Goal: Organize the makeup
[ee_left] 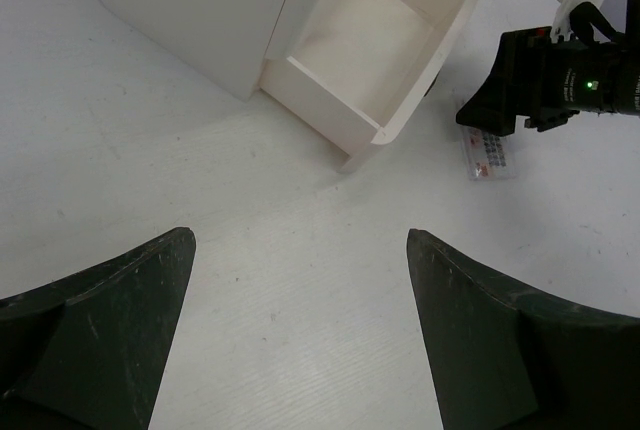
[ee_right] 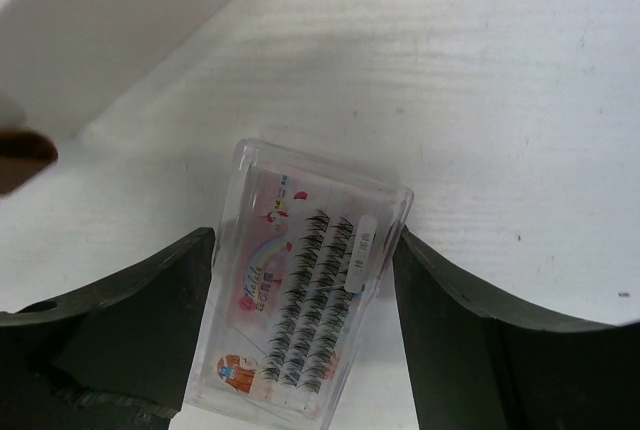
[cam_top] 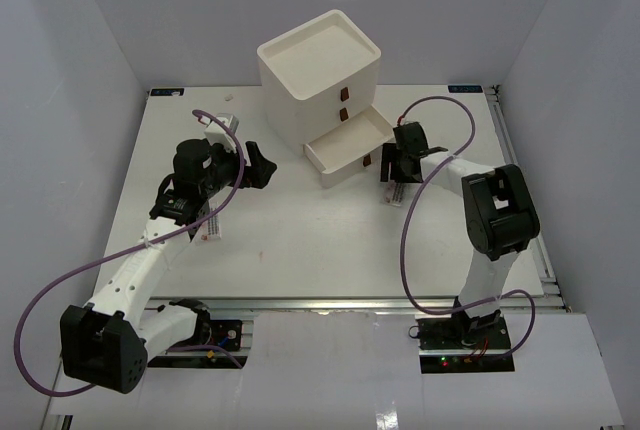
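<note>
A flat clear packet of false lashes with red print (ee_right: 300, 300) lies between my right gripper's (ee_right: 305, 237) jaws, which touch both its sides. In the top view this gripper (cam_top: 392, 174) is just right of the open bottom drawer (cam_top: 345, 146), with the packet (cam_top: 394, 193) at table level under it. The packet also shows in the left wrist view (ee_left: 487, 155). A second packet (cam_top: 212, 227) lies under my left forearm. My left gripper (cam_top: 266, 165) is open and empty above bare table (ee_left: 300, 240), left of the drawer. No sponges, tube or bottle are in view.
The white three-drawer box (cam_top: 320, 60) stands at the back centre, its bottom drawer (ee_left: 375, 50) pulled out and showing nothing inside. Purple cables loop over both arms. White walls enclose the table on three sides.
</note>
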Controlling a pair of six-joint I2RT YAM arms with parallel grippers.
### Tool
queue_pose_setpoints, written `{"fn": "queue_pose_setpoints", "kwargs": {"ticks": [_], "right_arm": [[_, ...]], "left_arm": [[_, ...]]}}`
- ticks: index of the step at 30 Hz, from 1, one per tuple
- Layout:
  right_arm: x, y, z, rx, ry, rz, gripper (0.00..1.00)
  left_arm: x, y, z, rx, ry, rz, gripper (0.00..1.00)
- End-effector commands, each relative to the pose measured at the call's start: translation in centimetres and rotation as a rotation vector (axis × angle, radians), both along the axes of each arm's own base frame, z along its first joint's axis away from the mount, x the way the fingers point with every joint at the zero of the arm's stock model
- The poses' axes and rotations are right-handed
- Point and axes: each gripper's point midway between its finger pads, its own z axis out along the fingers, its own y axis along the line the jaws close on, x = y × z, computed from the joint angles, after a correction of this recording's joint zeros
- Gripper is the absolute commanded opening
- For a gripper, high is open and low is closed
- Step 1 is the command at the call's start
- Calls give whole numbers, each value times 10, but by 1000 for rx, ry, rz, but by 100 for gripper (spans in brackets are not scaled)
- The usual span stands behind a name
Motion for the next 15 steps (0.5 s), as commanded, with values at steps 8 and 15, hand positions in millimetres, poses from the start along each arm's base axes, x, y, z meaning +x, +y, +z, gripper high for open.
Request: {"fn": "queue_pose_setpoints", "kwargs": {"ticks": [8, 15], "right_arm": [[5, 43, 135, 69, -346, 484, 12], [49, 61, 168, 245, -418, 311, 12]], "left_arm": [[-2, 0, 9, -15, -33, -7, 98], [-1, 2, 7, -8, -30, 6, 98]]}}
